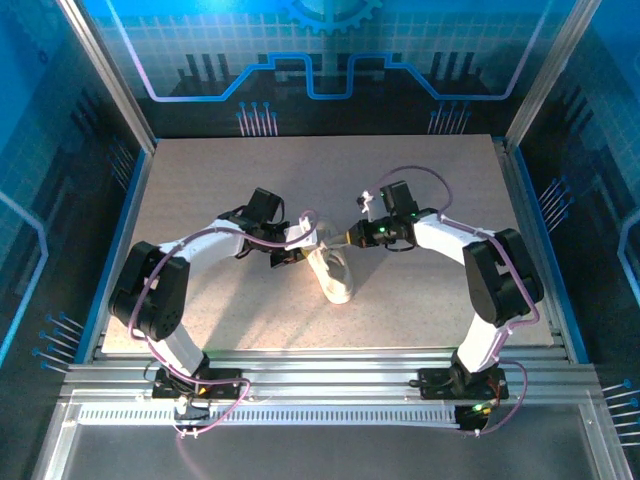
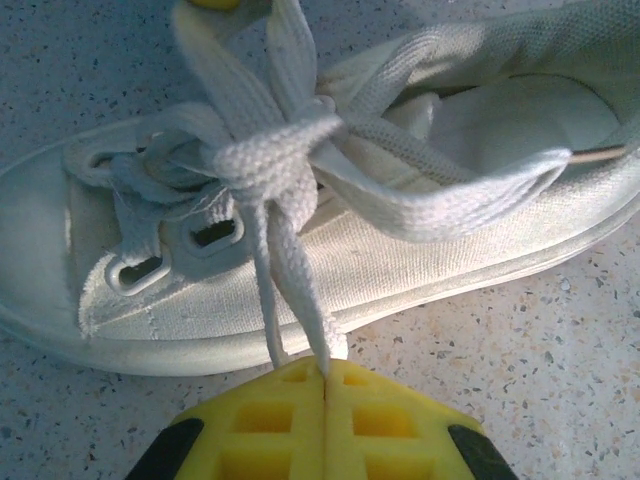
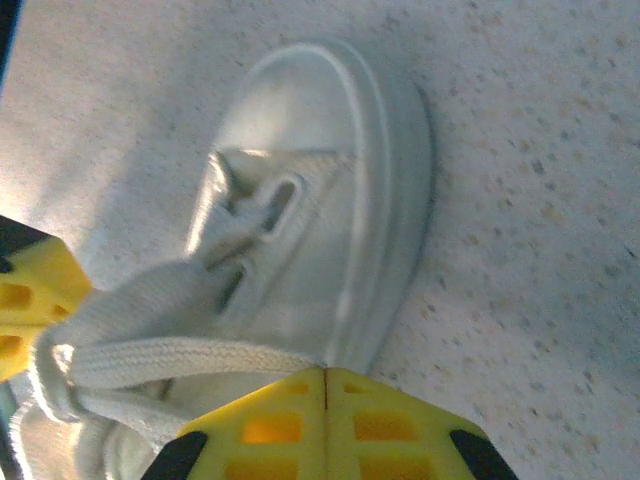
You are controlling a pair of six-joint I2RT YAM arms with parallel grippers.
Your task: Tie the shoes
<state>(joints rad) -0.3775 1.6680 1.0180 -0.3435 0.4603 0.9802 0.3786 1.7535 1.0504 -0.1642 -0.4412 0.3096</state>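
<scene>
Here, left gripper [image 2: 325, 368] and right gripper [image 3: 325, 372] each clamped on lace [image 2: 292, 300], sneaker [image 3: 330, 170] heel cropped off.

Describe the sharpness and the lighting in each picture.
Top external view: sharp, evenly lit, blue cast, the small white canvas sneaker washed out. Left wrist view: crisp weave on the thin white laces, bluish tint. Right wrist view: soft focus, glare on the pale toe cap.

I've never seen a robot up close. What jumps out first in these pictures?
A small white sneaker lies in the middle of the speckled table. The left gripper and the right gripper, yellow-fingered, are each pinched shut on its laces, which cross in a knot over the eyelets.
</scene>
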